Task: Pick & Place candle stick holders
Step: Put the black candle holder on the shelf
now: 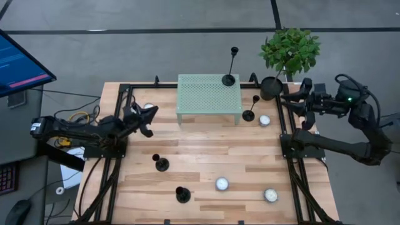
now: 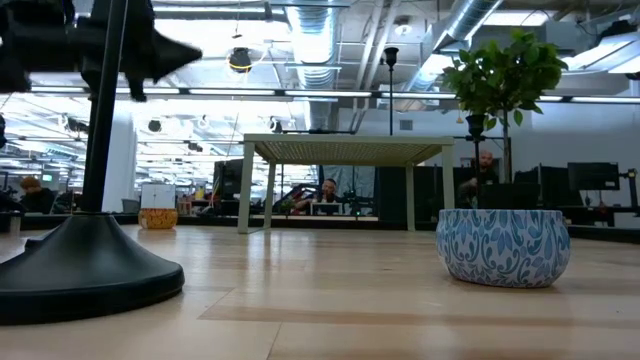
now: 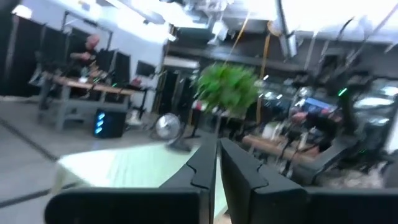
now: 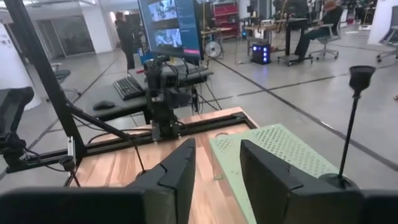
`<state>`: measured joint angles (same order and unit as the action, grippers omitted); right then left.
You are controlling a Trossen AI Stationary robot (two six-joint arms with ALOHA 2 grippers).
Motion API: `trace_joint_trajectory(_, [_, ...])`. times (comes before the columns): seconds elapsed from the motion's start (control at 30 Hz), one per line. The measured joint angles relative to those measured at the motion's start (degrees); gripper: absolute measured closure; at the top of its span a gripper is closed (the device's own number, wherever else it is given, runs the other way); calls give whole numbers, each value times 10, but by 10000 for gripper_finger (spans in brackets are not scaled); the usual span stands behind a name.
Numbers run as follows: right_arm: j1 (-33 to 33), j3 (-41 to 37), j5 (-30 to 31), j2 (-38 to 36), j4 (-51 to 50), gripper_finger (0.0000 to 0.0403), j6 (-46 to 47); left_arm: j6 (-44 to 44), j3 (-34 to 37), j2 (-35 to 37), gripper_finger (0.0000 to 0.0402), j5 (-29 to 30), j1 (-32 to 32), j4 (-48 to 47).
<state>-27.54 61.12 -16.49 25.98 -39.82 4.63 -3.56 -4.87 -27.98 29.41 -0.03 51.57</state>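
Looming nearest the low camera, one short candlestick (image 2: 90, 255) fills the frame's nine o'clock side with its disc base. We go by size from here. Our green perforated stand (image 1: 209, 98) sits at twelve o'clock on the table (image 1: 206, 156) and carries a tall candlestick (image 1: 229, 75) on its corner. Another candlestick (image 1: 250, 112) stands just beside the stand at two o'clock, near the plant pot (image 1: 271, 87). Two short ones (image 1: 161, 164) (image 1: 182, 194) wait at seven o'clock.

Our right gripper (image 4: 214, 165) hangs at two o'clock, fingers parted, holding nothing. Our left gripper (image 3: 216, 163), at nine o'clock, is pinched closed and empty.

We judge these holders rigid, smooth, bottom-heavy metal; grasp the thin stem low, or it may tip.
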Motion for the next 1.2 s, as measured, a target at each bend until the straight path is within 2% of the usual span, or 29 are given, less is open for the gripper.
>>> trace_joint_trajectory(0.13, [2, -29, 0, -17, 19, 301, 1, 32, -60, -30, 396, -33, 0, -19])
trace_joint_trajectory(0.43, [2, -66, 0, -51, 28, 321, 0, 33, -230, -123, 398, -110, 0, -165])
trace_joint_trajectory(0.67, [2, -76, 0, -62, 31, 327, -5, 26, -345, -181, 395, -114, 0, -310])
trace_joint_trajectory(0.8, [2, -77, 0, -61, 30, 327, -5, 4, -380, -216, 392, -144, -1, -368])
trace_joint_trajectory(0.87, [2, -77, 0, -61, 30, 327, -6, -12, -390, -236, 386, -163, -1, -368])
trace_joint_trajectory(1.0, [2, -77, 0, -61, 30, 327, -6, -24, -414, -265, 362, -236, -5, -380])
trace_joint_trajectory(1.2, [2, -77, 0, -61, 30, 327, -6, -43, -479, -289, 307, -264, -46, -468])
